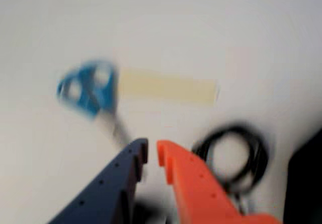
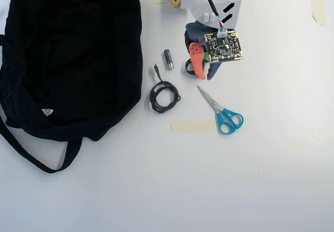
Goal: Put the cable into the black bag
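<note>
The black cable (image 2: 152, 99) lies coiled on the white table, just right of the black bag (image 2: 73, 60), with its plug end pointing up the overhead view. The bag lies flat at the left, its strap trailing toward the bottom. My gripper (image 2: 204, 77) hovers up and to the right of the coil, apart from it. In the blurred wrist view the gripper (image 1: 152, 153) has a dark blue finger and an orange finger, a narrow gap between them and nothing held. The cable (image 1: 259, 156) shows right of the orange finger, and the bag (image 1: 307, 183) is at the right edge.
Blue-handled scissors (image 2: 224, 114) lie right of the coil, also seen in the wrist view (image 1: 88, 90). A strip of beige tape (image 2: 193, 126) is stuck on the table below them. A small dark cylinder (image 2: 168, 59) lies above the coil. The arm's base (image 2: 209, 2) stands at the top.
</note>
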You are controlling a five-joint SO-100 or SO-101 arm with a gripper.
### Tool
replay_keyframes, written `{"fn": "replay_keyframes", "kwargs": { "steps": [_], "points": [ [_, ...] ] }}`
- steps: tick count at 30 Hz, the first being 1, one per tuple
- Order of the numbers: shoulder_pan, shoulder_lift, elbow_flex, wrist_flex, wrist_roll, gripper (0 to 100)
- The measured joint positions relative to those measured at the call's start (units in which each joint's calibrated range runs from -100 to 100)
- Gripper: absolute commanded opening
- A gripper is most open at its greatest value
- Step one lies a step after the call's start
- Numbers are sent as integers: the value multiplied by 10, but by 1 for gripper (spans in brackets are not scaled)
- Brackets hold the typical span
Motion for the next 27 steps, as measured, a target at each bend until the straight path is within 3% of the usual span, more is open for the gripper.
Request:
{"fn": "replay_keyframes", "kwargs": {
  "steps": [11, 27],
  "points": [
    [-24, -1, 2, 219, -1, 2],
    [-24, -2, 34, 227, 0, 2]
  ]
}}
